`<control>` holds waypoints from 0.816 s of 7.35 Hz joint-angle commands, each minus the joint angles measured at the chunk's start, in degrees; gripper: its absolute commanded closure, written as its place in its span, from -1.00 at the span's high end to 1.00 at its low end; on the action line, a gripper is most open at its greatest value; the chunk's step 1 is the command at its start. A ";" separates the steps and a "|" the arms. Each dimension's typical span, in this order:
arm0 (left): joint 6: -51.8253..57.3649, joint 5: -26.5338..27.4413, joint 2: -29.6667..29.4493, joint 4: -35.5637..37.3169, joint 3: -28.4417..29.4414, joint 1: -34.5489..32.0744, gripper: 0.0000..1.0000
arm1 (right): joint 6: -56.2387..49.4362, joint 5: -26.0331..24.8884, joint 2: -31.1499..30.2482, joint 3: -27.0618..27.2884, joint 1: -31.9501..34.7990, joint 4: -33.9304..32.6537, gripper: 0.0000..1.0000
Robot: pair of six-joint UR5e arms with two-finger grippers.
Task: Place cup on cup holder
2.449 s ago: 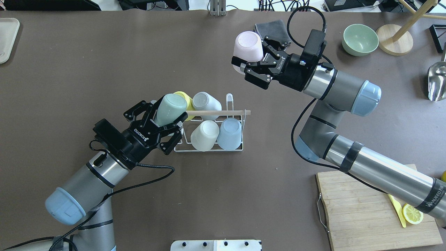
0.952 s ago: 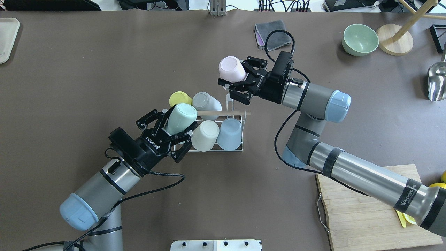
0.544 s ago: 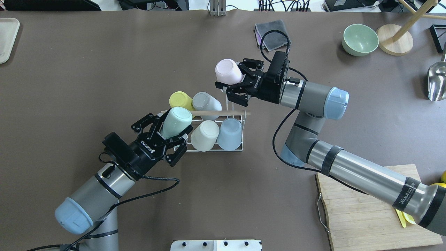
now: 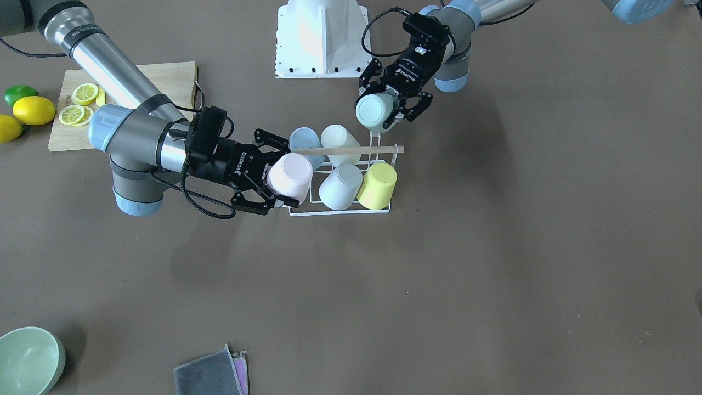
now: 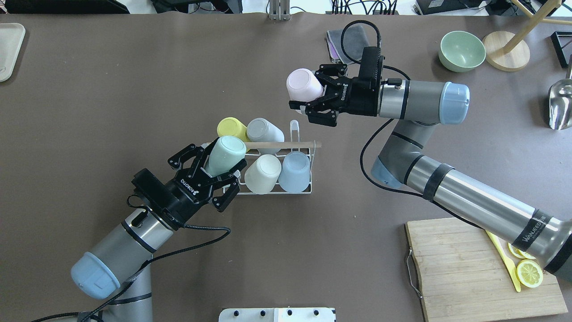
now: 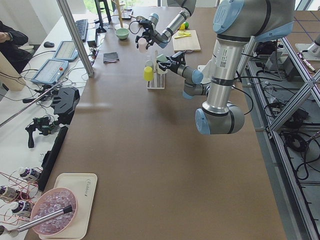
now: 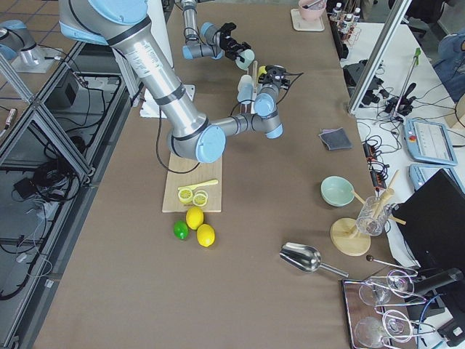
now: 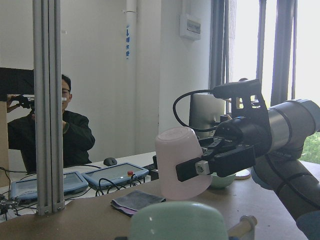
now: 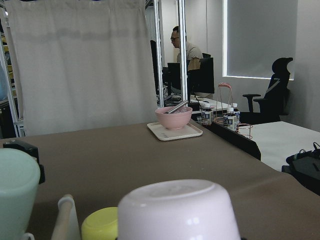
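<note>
Both tools are loaded here. The left tool (image 5: 219, 160) has its fingers closed round the sides of an upside-down mint green plastic cup (image 5: 226, 153). It holds the cup tilted, right at the left end of the small white wire cup holder (image 5: 268, 192), overlapping the end of the thin wooden rod (image 5: 286, 143) that runs across the top. The right tool (image 5: 309, 91) is clamped on an upside-down pale pink plastic cup (image 5: 302, 83), up in the air beyond the holder's far side and apart from it.

Four prongs are taken, by a yellow cup (image 5: 230, 127), a grey cup (image 5: 264, 129), a cream cup (image 5: 262, 173) and a light blue cup (image 5: 295, 171).

What worries me:
- I honestly can't tell if a prong is inside the mint cup. If the tool lets go while the cup is tilted and off-centre, I'd guess it rolls off onto the bench (image 5: 134, 89).
- The mint cup is held up above the cream and yellow ones and the rod end. A rim catching any of those could knock a neighbour off.
- The holder looks light, so a sideways shove would probably slide it. Then the bare prong (image 5: 293, 127) the pink cup needs would no longer be where the right arm expects it.
- That bare prong sits just beside the grey cup and the rod, so it's a tight fit too.
</note>
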 commanded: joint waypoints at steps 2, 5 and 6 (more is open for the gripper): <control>0.12 0.00 -0.38 0.07 0.18 -0.04 -1.00 | -0.02 7.57 1.12 0.05 0.59 0.16 -1.00; 0.21 -0.09 -1.08 0.07 1.84 -0.04 -1.00 | -0.11 8.91 1.39 0.05 0.51 0.16 -1.00; 0.21 -0.09 -1.26 0.07 2.19 -0.04 -1.00 | -0.11 9.00 1.56 0.05 0.42 0.07 -1.00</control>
